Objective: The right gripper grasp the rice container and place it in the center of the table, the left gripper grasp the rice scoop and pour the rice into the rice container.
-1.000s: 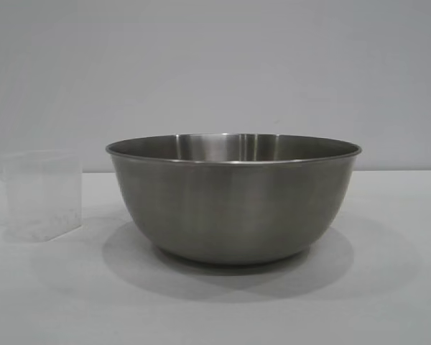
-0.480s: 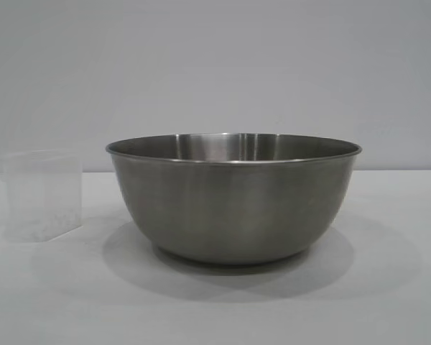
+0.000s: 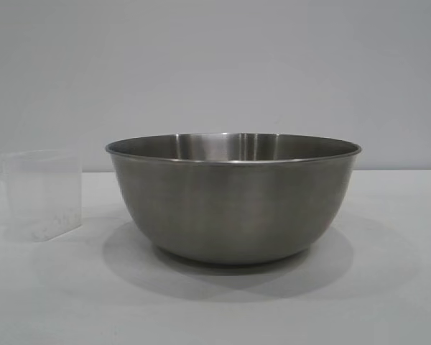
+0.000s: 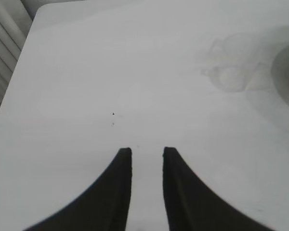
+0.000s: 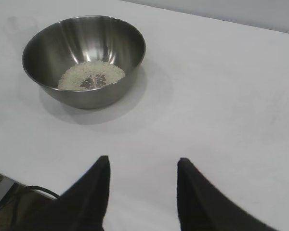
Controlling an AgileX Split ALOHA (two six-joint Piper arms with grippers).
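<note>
The rice container (image 3: 230, 205), a large steel bowl, stands upright in the middle of the white table (image 3: 388, 302). Rice (image 5: 91, 74) lies in a pale heap on its bottom. The rice scoop (image 3: 42, 194), a translucent cup, stands upright to the bowl's left, apart from it, with a few grains at its base. In the left wrist view the rice scoop (image 4: 233, 72) shows faintly, well ahead of my left gripper (image 4: 147, 150), whose fingers stand a little apart with nothing between them. My right gripper (image 5: 143, 159) is open and empty, drawn back from the rice container (image 5: 86, 94).
The table's edge and a slatted wall (image 4: 5, 53) lie to one side of the left gripper. A black cable (image 5: 33, 190) runs past the table's edge beside the right gripper. A plain grey wall (image 3: 215, 65) stands behind the table.
</note>
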